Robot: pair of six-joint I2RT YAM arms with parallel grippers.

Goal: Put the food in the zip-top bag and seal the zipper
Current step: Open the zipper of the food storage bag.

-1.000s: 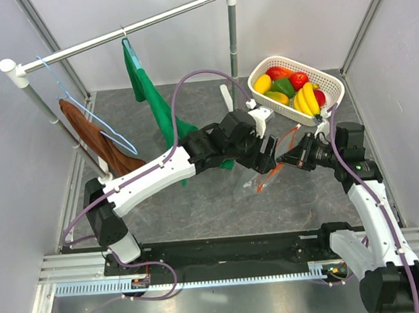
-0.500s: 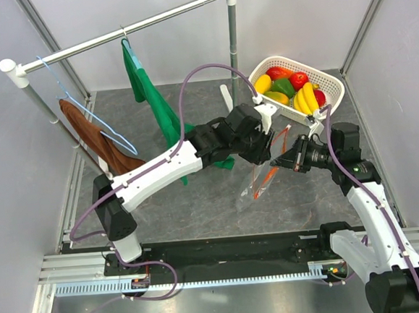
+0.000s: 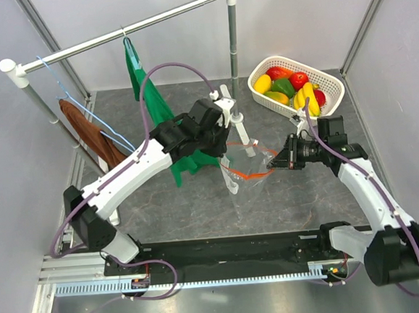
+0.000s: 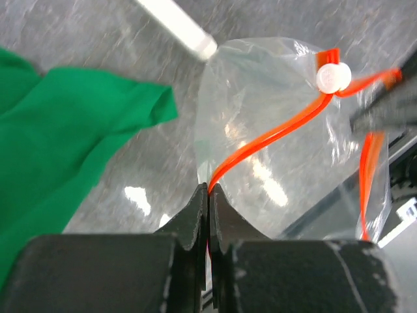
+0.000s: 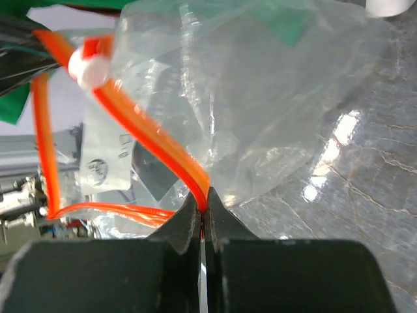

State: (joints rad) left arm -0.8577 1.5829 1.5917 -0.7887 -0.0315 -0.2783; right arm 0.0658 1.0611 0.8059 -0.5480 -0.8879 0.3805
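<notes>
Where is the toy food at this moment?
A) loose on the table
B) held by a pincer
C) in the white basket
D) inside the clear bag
C: the toy fruits and vegetables all lie in the white basket, while the left pincer and right pincer are each shut on the zipper of the zip-top bag.

Grey marbled tabletop, pale walls

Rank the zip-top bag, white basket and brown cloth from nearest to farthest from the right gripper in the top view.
1. zip-top bag: centre, pinched by the right gripper.
2. white basket: behind it, far right.
3. brown cloth: hanging far left.
</notes>
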